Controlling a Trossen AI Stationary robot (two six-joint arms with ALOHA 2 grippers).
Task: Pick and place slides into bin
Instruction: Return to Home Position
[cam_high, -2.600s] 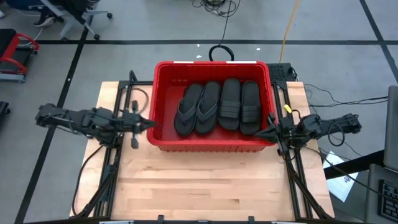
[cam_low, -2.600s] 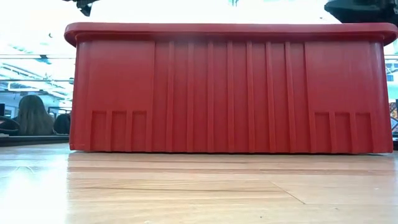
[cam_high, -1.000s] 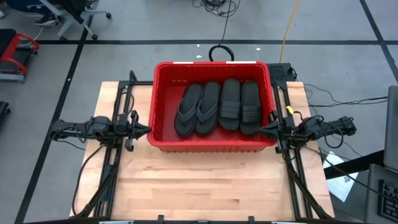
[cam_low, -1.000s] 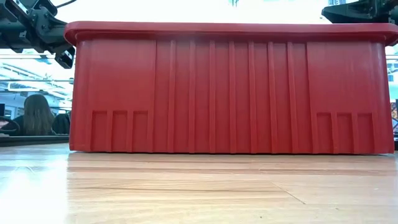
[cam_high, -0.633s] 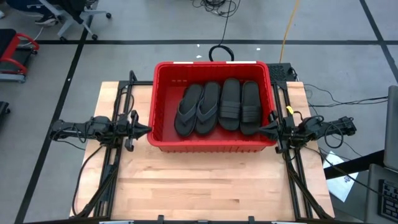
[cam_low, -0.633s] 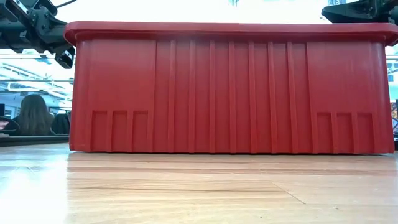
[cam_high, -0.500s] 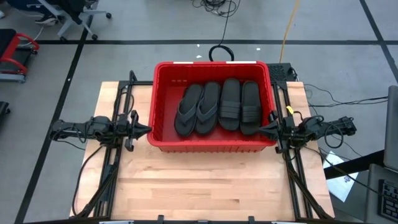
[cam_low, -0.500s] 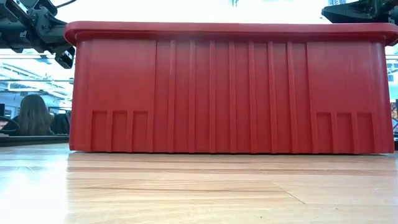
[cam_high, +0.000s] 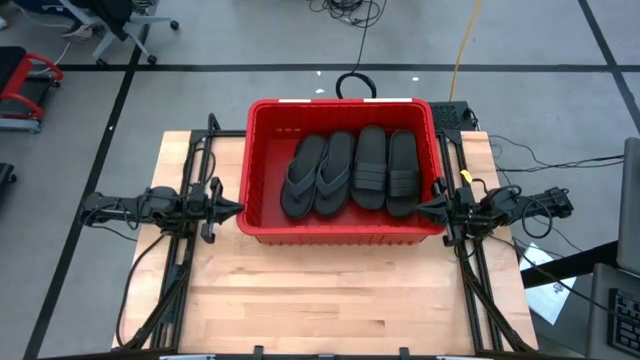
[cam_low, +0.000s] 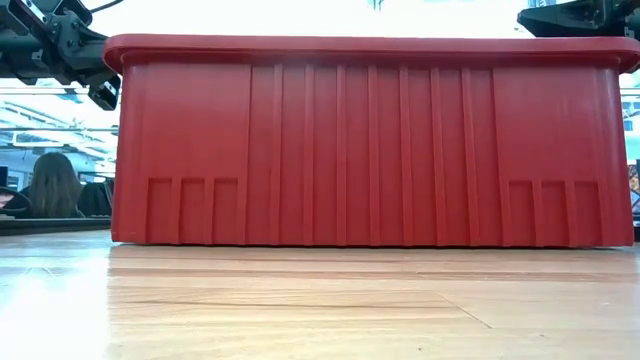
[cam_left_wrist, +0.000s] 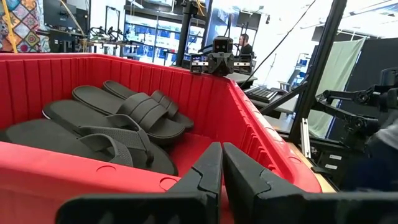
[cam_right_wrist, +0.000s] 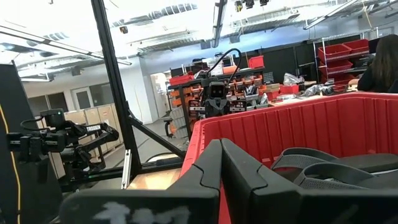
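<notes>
The red bin (cam_high: 262, 228) stands on the wooden table's far half. Inside it lie black slides side by side on the bin's floor: two thong-strap ones (cam_high: 318, 176) on the left and two ribbed-band ones (cam_high: 386, 168) on the right. They also show in the left wrist view (cam_left_wrist: 118, 118). My left gripper (cam_high: 236, 210) is shut and empty just outside the bin's left wall. My right gripper (cam_high: 420, 211) is shut and empty, reaching over the bin's right wall. In the low view the bin's near wall (cam_low: 370, 150) hides the slides.
Bare wooden table (cam_high: 330, 300) lies between the bin and the near edge. Black frame rails (cam_high: 185, 270) run along both table sides. A person (cam_low: 55, 185) sits in the room beyond the table. Cables and a chair lie on the floor past the far edge.
My left gripper has come lower, to the level of the bin's rim. It has kept still in the last second. The bin and slides have stayed in place.
</notes>
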